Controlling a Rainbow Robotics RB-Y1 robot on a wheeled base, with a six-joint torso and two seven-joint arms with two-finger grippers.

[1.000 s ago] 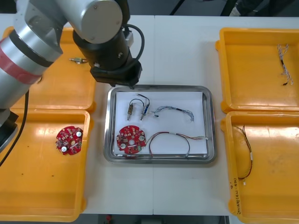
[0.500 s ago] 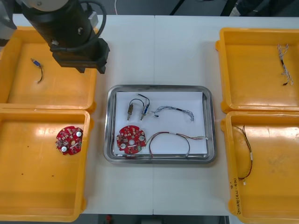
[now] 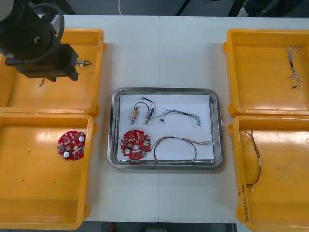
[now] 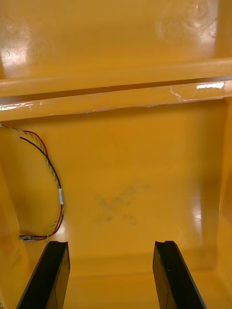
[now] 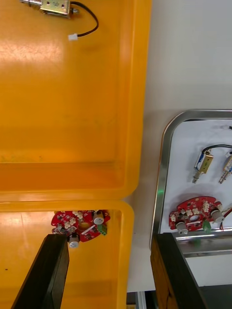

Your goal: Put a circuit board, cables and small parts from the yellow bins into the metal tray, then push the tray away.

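Loaded metal tray (image 3: 164, 91) awaits its push.
Stiff, probably slick: press the near rim. Left end effector (image 5: 108, 237), over a yellow bin (image 3: 58, 96), and right end effector (image 4: 111, 244), over another, gape empty.

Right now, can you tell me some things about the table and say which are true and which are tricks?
A red board lies in the tray. True.
The left end effector holds a cable. False: it is open and empty, above the far left bin.
A second red board lies in the near left bin. True.
The right end effector is shut. False: it is open, over the near right bin with a red and yellow cable.
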